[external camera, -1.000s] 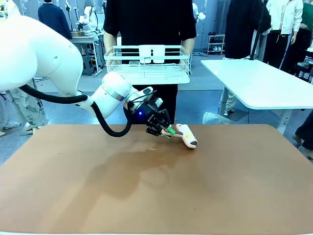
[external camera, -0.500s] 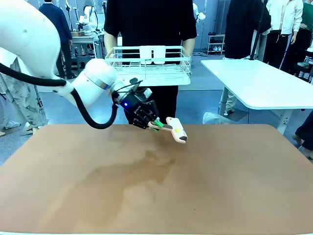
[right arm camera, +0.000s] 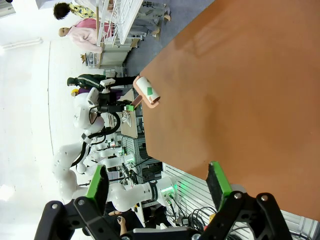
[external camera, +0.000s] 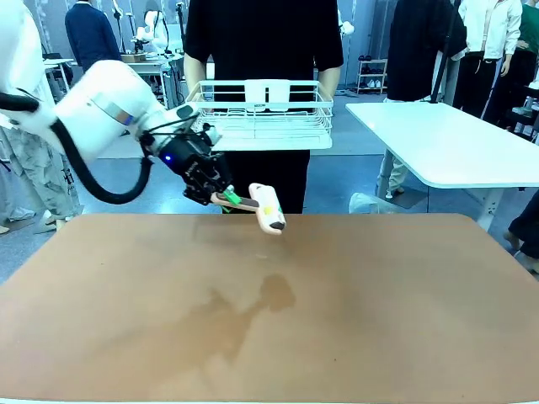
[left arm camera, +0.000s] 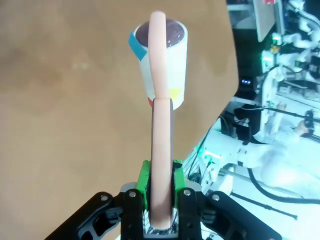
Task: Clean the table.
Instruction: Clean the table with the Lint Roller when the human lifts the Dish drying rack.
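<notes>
The reddish-brown table (external camera: 379, 311) spans the front view. My left gripper (external camera: 221, 197) is shut on the pink handle of a lint roller (external camera: 268, 208), lifted above the table's far edge. In the left wrist view the lint roller (left arm camera: 161, 65) points away from the green pads (left arm camera: 144, 186), over the table (left arm camera: 60, 125). My right gripper (right arm camera: 157, 185) stands open with nothing between its fingers, beside the table (right arm camera: 240, 95); the lint roller (right arm camera: 148, 91) shows far off there.
A person stands at the far side holding a white wire basket (external camera: 261, 108) above the table's far edge. A white-topped table (external camera: 446, 143) stands at the back right. Other people stand farther off.
My left gripper has lifted the lint roller off the table and carried it left and up.
</notes>
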Controlling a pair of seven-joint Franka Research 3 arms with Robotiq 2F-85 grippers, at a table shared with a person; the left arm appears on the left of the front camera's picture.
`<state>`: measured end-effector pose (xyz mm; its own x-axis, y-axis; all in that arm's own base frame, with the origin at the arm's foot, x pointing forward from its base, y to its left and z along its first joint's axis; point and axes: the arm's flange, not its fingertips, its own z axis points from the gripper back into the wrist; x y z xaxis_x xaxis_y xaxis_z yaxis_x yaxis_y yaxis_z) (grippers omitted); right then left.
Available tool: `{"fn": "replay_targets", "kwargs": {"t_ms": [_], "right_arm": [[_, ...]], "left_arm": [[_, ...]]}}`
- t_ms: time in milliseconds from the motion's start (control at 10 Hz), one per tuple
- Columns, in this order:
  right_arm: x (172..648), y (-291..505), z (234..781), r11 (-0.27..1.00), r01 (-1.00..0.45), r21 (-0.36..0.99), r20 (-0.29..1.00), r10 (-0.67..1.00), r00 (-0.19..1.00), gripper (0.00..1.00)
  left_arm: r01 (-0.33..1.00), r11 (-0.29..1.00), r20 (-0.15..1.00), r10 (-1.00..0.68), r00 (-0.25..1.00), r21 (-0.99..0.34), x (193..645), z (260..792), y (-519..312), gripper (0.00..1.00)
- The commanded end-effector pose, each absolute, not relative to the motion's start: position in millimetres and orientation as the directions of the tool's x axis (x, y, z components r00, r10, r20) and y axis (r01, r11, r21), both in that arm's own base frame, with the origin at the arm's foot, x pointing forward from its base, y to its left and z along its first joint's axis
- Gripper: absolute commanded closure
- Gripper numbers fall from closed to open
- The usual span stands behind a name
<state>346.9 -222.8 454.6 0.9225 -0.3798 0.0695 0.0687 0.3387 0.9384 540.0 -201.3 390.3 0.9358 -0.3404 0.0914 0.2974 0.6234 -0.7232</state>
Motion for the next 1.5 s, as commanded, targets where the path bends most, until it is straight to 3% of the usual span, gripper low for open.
{"fn": "replay_targets", "kwargs": {"t_ms": [0,200,300,700,900,1200,1400], "right_arm": [[346,-222,458,0.333,0.061,0.941,0.074,-0.379,0.922,0.0],[346,-222,458,0.333,0.061,0.941,0.074,-0.379,0.922,0.0],[346,-222,458,0.333,0.061,0.941,0.074,-0.379,0.922,0.0],[346,-222,458,0.333,0.061,0.941,0.074,-0.379,0.922,0.0],[346,-222,458,0.333,0.061,0.941,0.074,-0.379,0.922,0.0],[346,-222,458,0.333,0.061,0.941,0.074,-0.379,0.922,0.0],[346,-222,458,0.333,0.061,0.941,0.074,-0.379,0.922,0.0]], "left_arm": [[0.347,0.673,0.141,-0.342,0.929,-0.653,507,406,-177,0.78],[0.342,0.723,0.169,-0.304,0.938,-0.6,501,430,-142,0.78],[0.363,0.758,0.124,-0.355,0.927,-0.542,502,441,-120,0.78],[0.2,0.93,0.155,-0.159,0.975,-0.308,522,504,-32,0.78],[0.123,0.959,0.208,-0.07,0.976,-0.254,527,514,-7,0.78],[0.043,0.991,0.175,-0.021,0.984,-0.124,528,516,4,0.78],[-0.021,0.999,0.214,0.03,0.976,-0.044,531,512,4,0.78]]}}
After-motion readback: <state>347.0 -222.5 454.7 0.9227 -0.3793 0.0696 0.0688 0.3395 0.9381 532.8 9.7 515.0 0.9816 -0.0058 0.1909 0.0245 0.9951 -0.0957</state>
